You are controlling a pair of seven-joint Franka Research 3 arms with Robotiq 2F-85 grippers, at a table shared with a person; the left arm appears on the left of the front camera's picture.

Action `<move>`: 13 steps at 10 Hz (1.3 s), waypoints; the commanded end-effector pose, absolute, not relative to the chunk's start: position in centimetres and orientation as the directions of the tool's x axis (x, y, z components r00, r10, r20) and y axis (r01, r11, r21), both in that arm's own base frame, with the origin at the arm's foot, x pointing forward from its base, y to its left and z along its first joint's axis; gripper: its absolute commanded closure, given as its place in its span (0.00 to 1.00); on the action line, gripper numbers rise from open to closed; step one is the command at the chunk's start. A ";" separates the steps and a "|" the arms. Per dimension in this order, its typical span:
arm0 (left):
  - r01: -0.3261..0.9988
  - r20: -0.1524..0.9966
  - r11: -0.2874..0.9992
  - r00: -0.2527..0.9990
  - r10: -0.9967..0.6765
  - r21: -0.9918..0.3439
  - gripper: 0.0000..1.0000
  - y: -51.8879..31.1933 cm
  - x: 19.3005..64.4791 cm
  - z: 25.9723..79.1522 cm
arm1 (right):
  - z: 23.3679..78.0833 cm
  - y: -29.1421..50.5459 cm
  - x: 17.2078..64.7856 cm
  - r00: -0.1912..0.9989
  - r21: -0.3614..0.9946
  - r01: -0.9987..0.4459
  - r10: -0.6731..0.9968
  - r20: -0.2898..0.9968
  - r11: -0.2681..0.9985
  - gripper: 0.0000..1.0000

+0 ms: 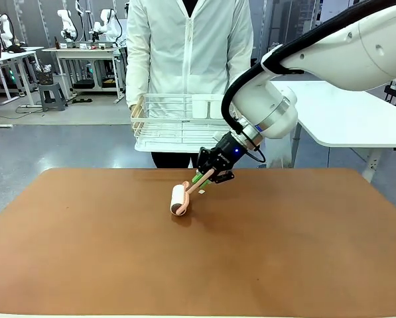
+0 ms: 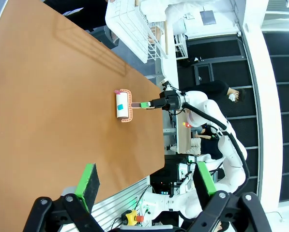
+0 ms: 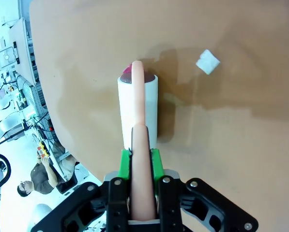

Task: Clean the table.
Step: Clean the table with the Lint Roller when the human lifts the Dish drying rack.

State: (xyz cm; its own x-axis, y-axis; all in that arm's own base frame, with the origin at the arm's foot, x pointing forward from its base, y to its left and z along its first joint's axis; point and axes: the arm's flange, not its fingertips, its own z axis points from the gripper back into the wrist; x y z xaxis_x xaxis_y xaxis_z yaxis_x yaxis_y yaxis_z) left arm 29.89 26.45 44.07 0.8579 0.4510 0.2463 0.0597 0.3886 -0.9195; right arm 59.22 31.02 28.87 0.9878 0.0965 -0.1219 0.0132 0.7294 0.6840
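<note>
The reddish-brown table (image 1: 284, 252) spreads across the front view. A lint roller (image 1: 180, 199) with a white roll and a pink handle rests with its roll on the tabletop near the far middle. My right gripper (image 1: 207, 177) is shut on the pink handle (image 3: 142, 159), green pads pressing both sides; the white roll (image 3: 138, 108) lies just ahead of the fingers. A small white scrap (image 3: 208, 62) lies on the table beside the roller. My left gripper (image 2: 146, 181) hangs open, high above the table (image 2: 47, 96), far from the roller (image 2: 121, 105).
A person in a white jacket (image 1: 188, 46) stands at the far edge holding a white wire basket (image 1: 174, 122). A white table (image 1: 350, 116) stands at the back right.
</note>
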 end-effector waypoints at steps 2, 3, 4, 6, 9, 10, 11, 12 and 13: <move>0.069 0.253 0.384 0.854 0.455 -0.921 0.00 26.6 29.7 44.3 | 29.8 34.6 59.3 0.987 0.727 0.018 0.105 -0.123 0.687 0.79; 0.069 0.253 0.384 0.854 0.455 -0.921 0.00 26.6 29.7 44.3 | 30.2 34.7 59.4 0.989 0.730 0.023 0.089 -0.115 0.683 0.79; 0.069 0.253 0.384 0.854 0.455 -0.921 0.00 26.6 29.7 44.3 | 30.9 34.5 59.4 0.992 0.730 0.023 0.075 -0.102 0.684 0.79; 0.069 0.253 0.384 0.854 0.455 -0.921 0.00 26.6 29.7 44.3 | 33.1 33.3 59.0 0.996 0.747 0.009 0.061 -0.066 0.665 0.79; 0.069 0.253 0.384 0.854 0.455 -0.921 0.00 26.6 29.7 44.3 | 36.7 28.7 57.9 0.998 0.735 -0.008 0.055 -0.041 0.678 0.79; 0.069 0.253 0.384 0.854 0.455 -0.921 0.00 26.6 29.7 44.3 | 37.3 25.9 57.8 0.996 0.719 -0.020 0.080 -0.049 0.695 0.79; 0.069 0.253 0.384 0.854 0.455 -0.921 0.00 26.6 29.7 44.3 | 37.6 22.8 58.0 0.996 0.709 0.009 0.053 -0.065 0.705 0.79; 0.069 0.253 0.384 0.854 0.455 -0.921 0.00 26.6 29.7 44.3 | 37.8 19.7 58.2 0.996 0.714 0.033 0.036 -0.081 0.699 0.79; 0.069 0.253 0.384 0.854 0.455 -0.921 0.00 26.6 29.7 44.3 | 38.1 16.2 58.3 0.996 0.711 0.011 0.057 -0.071 0.703 0.79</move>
